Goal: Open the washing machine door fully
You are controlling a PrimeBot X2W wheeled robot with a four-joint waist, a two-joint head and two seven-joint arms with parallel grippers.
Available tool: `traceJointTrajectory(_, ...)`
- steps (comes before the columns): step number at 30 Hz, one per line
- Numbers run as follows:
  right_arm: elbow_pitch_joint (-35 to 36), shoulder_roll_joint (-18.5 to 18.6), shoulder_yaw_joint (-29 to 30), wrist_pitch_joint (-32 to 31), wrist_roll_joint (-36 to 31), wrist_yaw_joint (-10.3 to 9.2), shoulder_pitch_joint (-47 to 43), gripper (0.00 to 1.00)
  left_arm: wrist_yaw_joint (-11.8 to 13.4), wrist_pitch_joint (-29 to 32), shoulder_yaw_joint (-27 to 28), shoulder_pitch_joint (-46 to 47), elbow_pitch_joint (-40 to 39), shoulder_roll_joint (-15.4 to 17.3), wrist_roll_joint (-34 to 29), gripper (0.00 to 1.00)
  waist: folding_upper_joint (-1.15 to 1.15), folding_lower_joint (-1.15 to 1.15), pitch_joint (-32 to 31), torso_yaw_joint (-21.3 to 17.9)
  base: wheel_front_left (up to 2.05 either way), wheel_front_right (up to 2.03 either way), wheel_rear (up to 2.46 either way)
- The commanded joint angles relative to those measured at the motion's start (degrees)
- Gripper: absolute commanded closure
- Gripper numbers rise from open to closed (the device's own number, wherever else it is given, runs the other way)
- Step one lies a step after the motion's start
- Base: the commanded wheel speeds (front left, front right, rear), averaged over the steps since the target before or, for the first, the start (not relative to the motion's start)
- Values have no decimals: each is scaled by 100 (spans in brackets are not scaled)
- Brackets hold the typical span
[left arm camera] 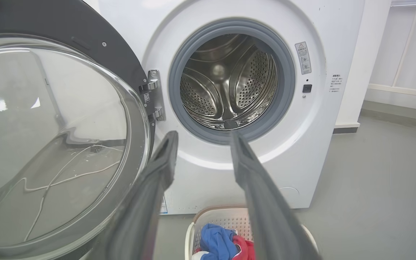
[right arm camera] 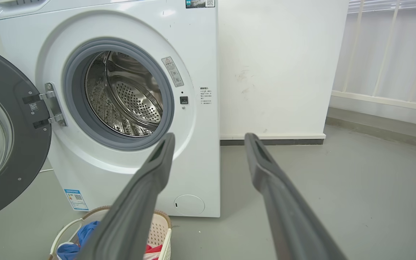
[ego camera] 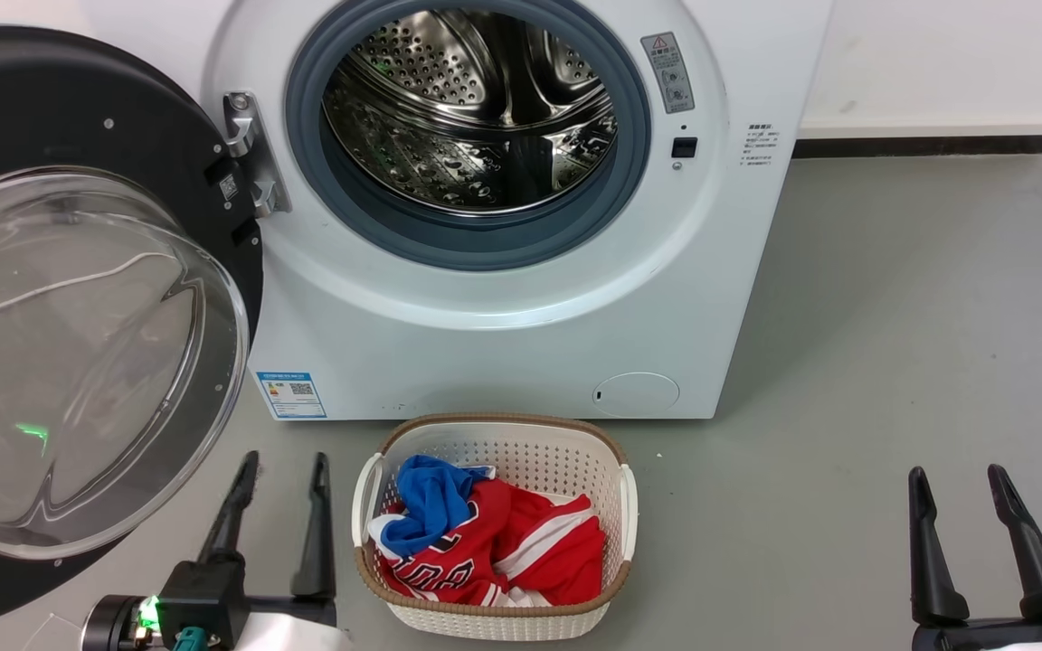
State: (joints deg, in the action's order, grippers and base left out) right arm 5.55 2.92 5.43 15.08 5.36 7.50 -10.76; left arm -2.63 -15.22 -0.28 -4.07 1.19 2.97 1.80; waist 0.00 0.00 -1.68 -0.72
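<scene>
The left gripper [ego camera: 285, 463] hangs empty with its two dark fingers spread wide, just right of the door's lower rim and apparently clear of it. The right gripper [ego camera: 956, 474] is likewise wide and empty, well off to the right over the grey floor [ego camera: 892, 344].

The big white box-shaped front-loading washing machine [ego camera: 485, 344] stands at the far side, its steel drum exposed. The large round glossy black washing machine door with its clear bulging glass bowl [ego camera: 78, 316] is swung out to the left of the opening and hangs on the metal hinge [ego camera: 250, 154] at the opening's left edge. It looks close to fully open; I cannot tell how much travel remains.

I judge the door to be stiff and fairly heavy, turning only about the upright hinge line. Its gloss and glass would be slippery, and the bowl is best left untouched. The place to push or hook is the black rim on the side farthest from the hinge.

The disc stands upright with its bowl side facing near and rightward. Being round, it has no long axis.

The white woven-rimmed laundry basket [ego camera: 494, 423] sits near, between the grippers.
</scene>
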Motion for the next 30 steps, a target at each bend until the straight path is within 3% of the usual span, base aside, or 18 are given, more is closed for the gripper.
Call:
traceJointTrajectory(1, 14, -9, -9, 12, 31, -1, -27, 0, 61, 13, -13, -39, 10, -9, 28, 0, 0, 0, 5, -10, 0, 0, 0)
traceJointTrajectory(15, -15, -9, -32, 12, 22, -1, 22, 0, 102, 13, -24, -52, 146, -11, 36, 0, 0, 0, 7, 48, 0, 0, 0)
traceJointTrajectory(16, -18, 0, -32, 0, 2, 0, 4, 100, 102, 0, -33, -12, 150, -1, 47, 100, 0, 1, 7, 48, 0, 0, 0)
traceJointTrajectory(21, -248, -1, -61, -27, 111, 0, -25, 100, 97, 39, -26, -68, 423, -2, 157, 100, 0, 0, 9, 48, 0, 0, 0)
traceJointTrajectory(24, -353, 39, -97, -138, 765, 0, 88, 100, 56, 210, 43, 33, 505, -3, 782, 100, 0, 0, 16, 50, 0, 0, 0)
traceJointTrajectory(30, -473, 75, -129, -246, 1374, 0, 217, 100, 16, 339, 77, 97, 544, -3, 1376, 100, 0, 0, 23, 50, 0, 0, 0)
